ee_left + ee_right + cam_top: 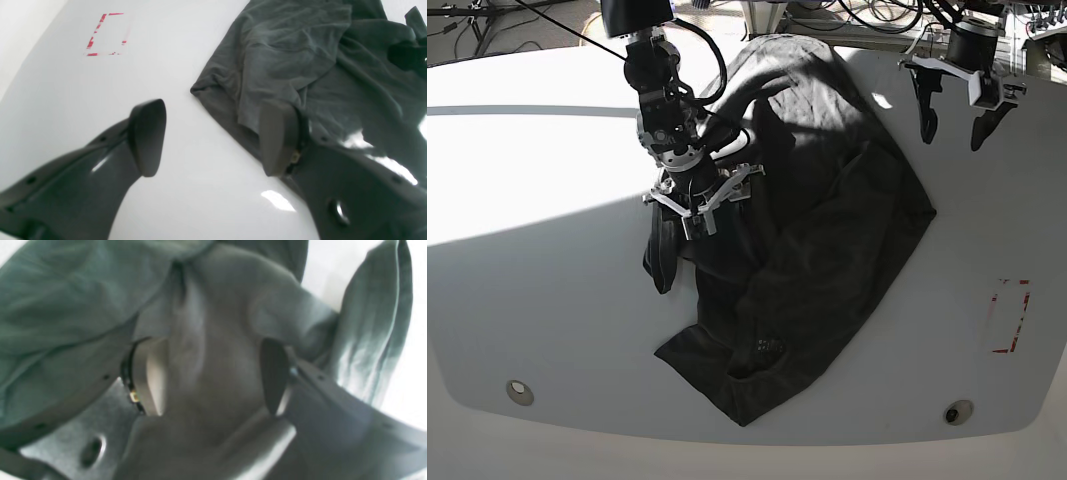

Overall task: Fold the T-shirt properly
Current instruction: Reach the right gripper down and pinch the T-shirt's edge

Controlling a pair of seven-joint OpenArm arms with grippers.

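The T-shirt [807, 230] lies crumpled across the middle of the white table [547, 290], dark charcoal, with a small pale mark [769, 347] near its front end. My right gripper [690, 215] is above the shirt's left edge. In the right wrist view its jaws stand wide apart [213, 376] with the cloth [206, 323] below them. My left gripper [954, 130] hangs open and empty above the table at the back right. In the left wrist view [213, 140] one finger [278, 138] overlaps the shirt's edge [300, 60].
A red tape rectangle [1010, 315] marks the table at the right, also seen in the left wrist view [106, 33]. Two round holes [519, 388] [957, 410] sit near the front edge. Cables and stands crowd the far side behind the table.
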